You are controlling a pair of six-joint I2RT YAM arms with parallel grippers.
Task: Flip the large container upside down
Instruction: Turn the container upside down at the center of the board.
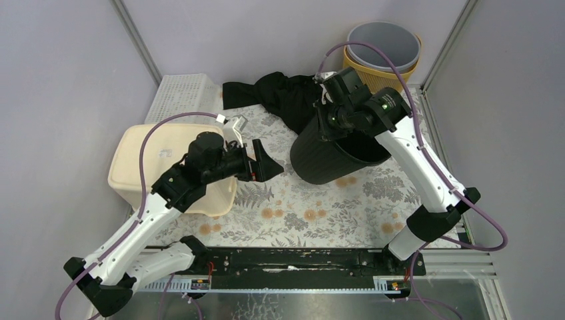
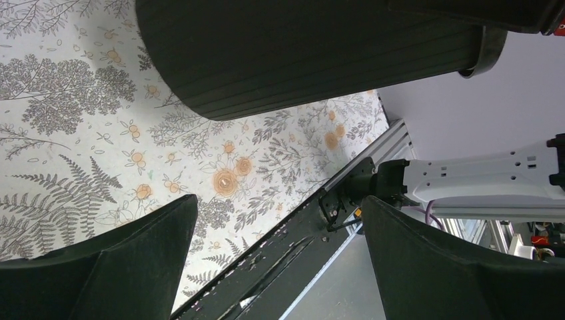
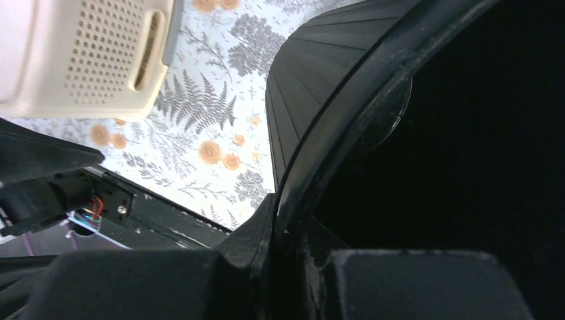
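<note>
The large container is a black ribbed bin [image 1: 326, 155], tilted on the flowered cloth with its mouth up and to the right. My right gripper [image 1: 331, 119] is shut on the bin's rim [image 3: 313, 160], one finger outside the wall and one inside. In the left wrist view the bin's wall [image 2: 300, 53] fills the top. My left gripper [image 1: 264, 162] is open and empty, just left of the bin's base, its fingers [image 2: 120, 267] wide apart and clear of the bin.
A cream perforated basket [image 1: 143, 167] lies under my left arm, also in the right wrist view [image 3: 80, 53]. A black cloth [image 1: 266, 93] and a white basket [image 1: 183, 93] lie at the back. Stacked grey and yellow bins [image 1: 383, 50] stand at the far right.
</note>
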